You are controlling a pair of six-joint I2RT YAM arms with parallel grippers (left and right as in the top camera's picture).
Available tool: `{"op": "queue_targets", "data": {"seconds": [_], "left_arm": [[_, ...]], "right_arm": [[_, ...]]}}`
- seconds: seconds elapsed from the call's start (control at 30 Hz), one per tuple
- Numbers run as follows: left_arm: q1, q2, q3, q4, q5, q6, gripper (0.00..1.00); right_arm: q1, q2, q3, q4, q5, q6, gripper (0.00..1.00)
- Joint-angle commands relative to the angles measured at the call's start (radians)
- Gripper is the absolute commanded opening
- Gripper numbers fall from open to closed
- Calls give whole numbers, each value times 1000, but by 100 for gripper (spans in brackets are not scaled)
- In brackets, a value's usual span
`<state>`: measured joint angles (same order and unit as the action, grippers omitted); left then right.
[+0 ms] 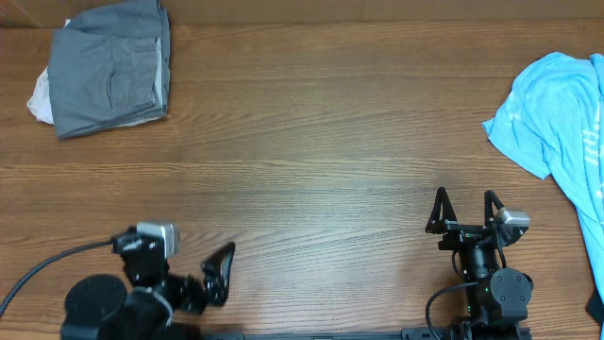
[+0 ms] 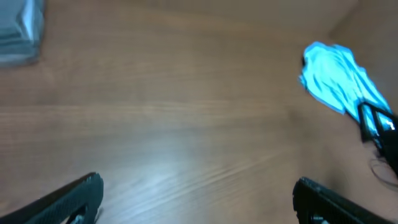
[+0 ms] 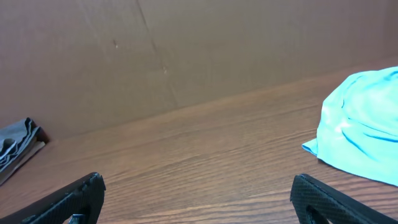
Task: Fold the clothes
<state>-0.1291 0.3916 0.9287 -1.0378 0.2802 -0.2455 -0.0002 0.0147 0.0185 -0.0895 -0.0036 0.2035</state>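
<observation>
folded mid-grey cotton shorts (image 1: 111, 64) at 10 o'clock | crumpled light-blue T-shirt (image 1: 566, 123) at 3 o'clock | left gripper (image 2: 198, 185) at 7, jaws wide, empty | right gripper (image 1: 464, 203) at 5, jaws wide, empty

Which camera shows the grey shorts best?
The overhead view: the shorts lie folded at its top left, seen whole, with pocket stitching visible. The left wrist view catches only a blurred edge of them at its top left. The right wrist view shows a sliver at its left edge.
</observation>
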Motion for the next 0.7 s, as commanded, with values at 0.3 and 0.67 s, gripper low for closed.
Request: {"op": "queue_targets", "data": {"seconds": [0.3, 0.67], "left_arm": [[57, -277, -614, 661, 11, 40, 100], [58, -362, -857, 943, -217, 40, 100]], "right_arm": [[-7, -12, -11, 5, -10, -29, 100], [-7, -12, -11, 5, -10, -29, 100]]}}
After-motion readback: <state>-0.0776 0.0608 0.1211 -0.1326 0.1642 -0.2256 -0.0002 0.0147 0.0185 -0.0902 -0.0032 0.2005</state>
